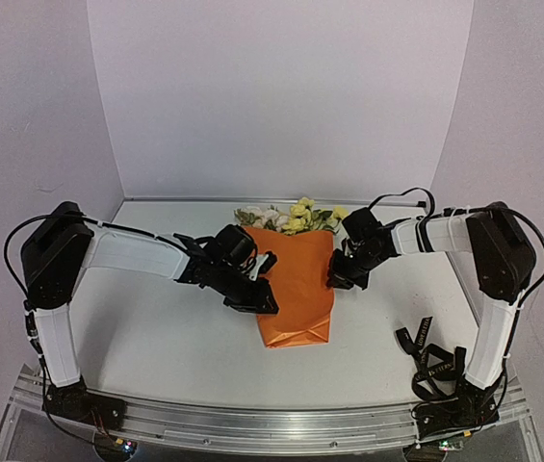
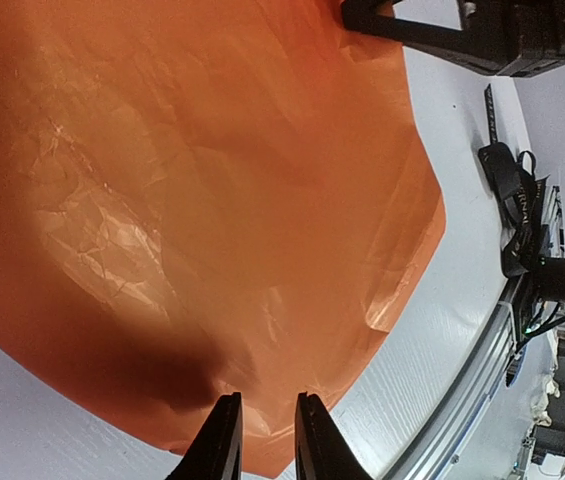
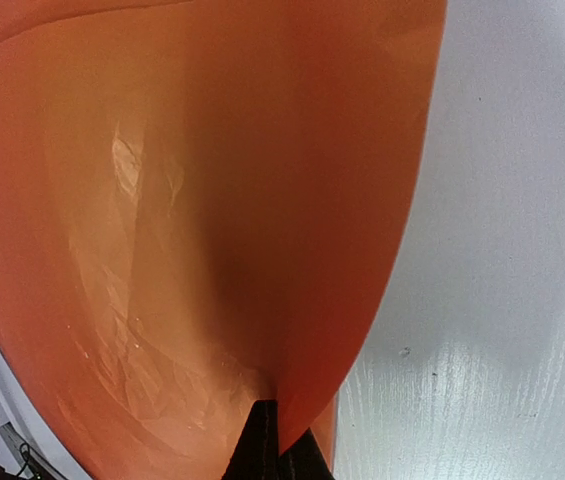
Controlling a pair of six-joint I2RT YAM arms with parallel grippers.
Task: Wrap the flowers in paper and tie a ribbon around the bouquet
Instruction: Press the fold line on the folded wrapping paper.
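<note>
Crinkled orange paper [image 1: 297, 289] — glossy, folded wedge, cream-yellow flowers [image 1: 298, 214] at top

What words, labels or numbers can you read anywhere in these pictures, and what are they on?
No text can be read.
On the long black fabric ribbon: faint pale printed marks, too small and blurred to read.
On the orange paper sheet: no print.
</note>
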